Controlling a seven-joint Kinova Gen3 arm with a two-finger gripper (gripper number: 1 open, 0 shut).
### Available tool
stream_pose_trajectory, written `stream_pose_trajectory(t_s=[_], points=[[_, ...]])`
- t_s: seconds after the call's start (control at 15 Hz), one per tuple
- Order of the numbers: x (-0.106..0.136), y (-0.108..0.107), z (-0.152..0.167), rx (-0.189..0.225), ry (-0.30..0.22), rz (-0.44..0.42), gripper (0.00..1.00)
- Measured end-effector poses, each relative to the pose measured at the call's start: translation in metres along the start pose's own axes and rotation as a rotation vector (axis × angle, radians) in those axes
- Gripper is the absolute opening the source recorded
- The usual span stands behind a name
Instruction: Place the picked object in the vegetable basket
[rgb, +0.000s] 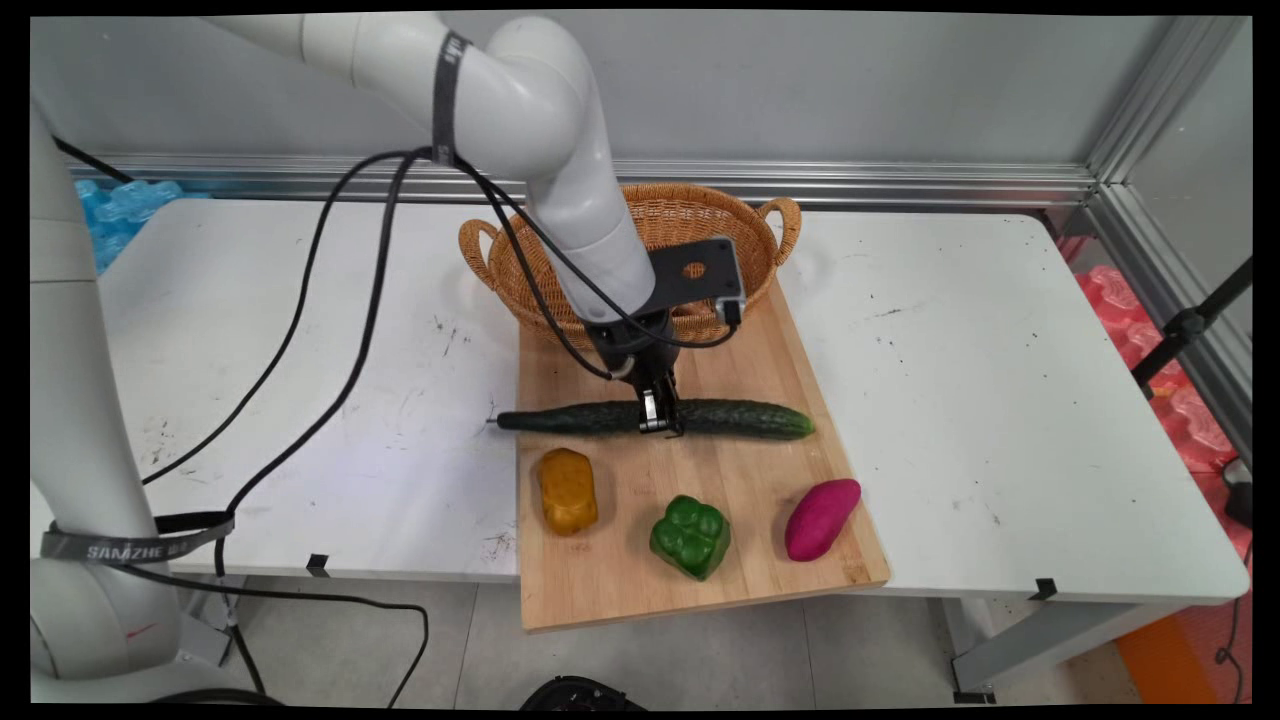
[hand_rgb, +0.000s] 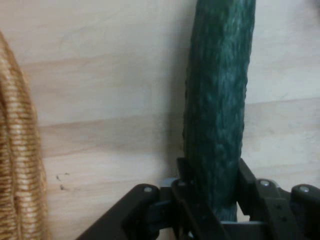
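both the hand view and the main view show the black two-finger gripper (hand_rgb: 212, 187) pinching the long dark-green cucumber (hand_rgb: 217, 100) on the wooden cutting board (hand_rgb: 100, 100).

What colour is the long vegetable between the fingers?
Dark green, bumpy-skinned: a long cucumber. It shows best in the hand view.
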Motion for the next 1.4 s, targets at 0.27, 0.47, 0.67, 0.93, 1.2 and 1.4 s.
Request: stream_pose_trajectory(t_s=[0.27, 0.47, 0.67, 0.93, 1.2, 1.4], points=[[0.006, 0.003, -0.034, 0.005, 0.023, 0.039, 0.0], [0.01, 0.002, -0.06, 0.016, 0.031, 0.05, 0.0], [0.017, -0.005, -0.091, 0.039, 0.04, 0.047, 0.0], [0.027, -0.027, -0.131, 0.096, 0.063, 0.012, 0.0], [0.034, -0.061, -0.155, 0.172, 0.098, -0.064, 0.0], [0.036, -0.091, -0.164, 0.232, 0.127, -0.135, 0.0]])
